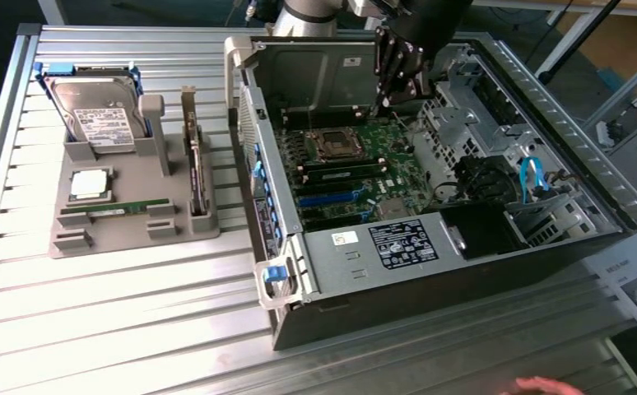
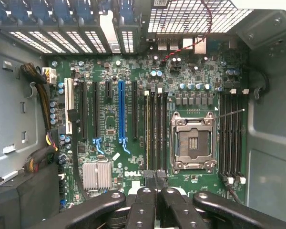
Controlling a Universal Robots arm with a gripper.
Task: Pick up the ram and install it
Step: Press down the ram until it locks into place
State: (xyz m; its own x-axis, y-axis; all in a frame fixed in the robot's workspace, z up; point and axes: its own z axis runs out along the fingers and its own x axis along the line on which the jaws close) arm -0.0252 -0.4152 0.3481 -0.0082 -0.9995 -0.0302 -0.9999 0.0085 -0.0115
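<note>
A hand (image 1: 541,385) showed at the near edge of the exterior view. Beyond it one open case (image 1: 495,255) lay on the slatted table (image 1: 132,329), with one gray holder (image 1: 121,234) on the exterior view's left.

In the holder's near slot one ram (image 1: 115,208) stood on its long edge, untouched and well apart from the arm. Just behind it sat one square silver chip (image 1: 90,184). One dark card (image 1: 194,169) stood on edge at the holder's side nearer the case, and one drive (image 1: 101,122) leaned upright at the far end.

Inside the case lay one green board (image 1: 351,169) with one empty socket (image 1: 337,144). The gripper (image 1: 399,82) hung above the board's far part, its jaws shut and holding nothing.

In the wrist view the gripper (image 2: 155,179) had its two fingers (image 2: 162,180) pressed together over the board (image 2: 200,71). One socket (image 2: 193,143) stood open there. One blue slot (image 2: 121,112) ran among four black ones beside it, and one silver heatsink (image 2: 96,175) sat near the fingers. Long memory slots ran on both sides of the socket; their number could not be told.
</note>
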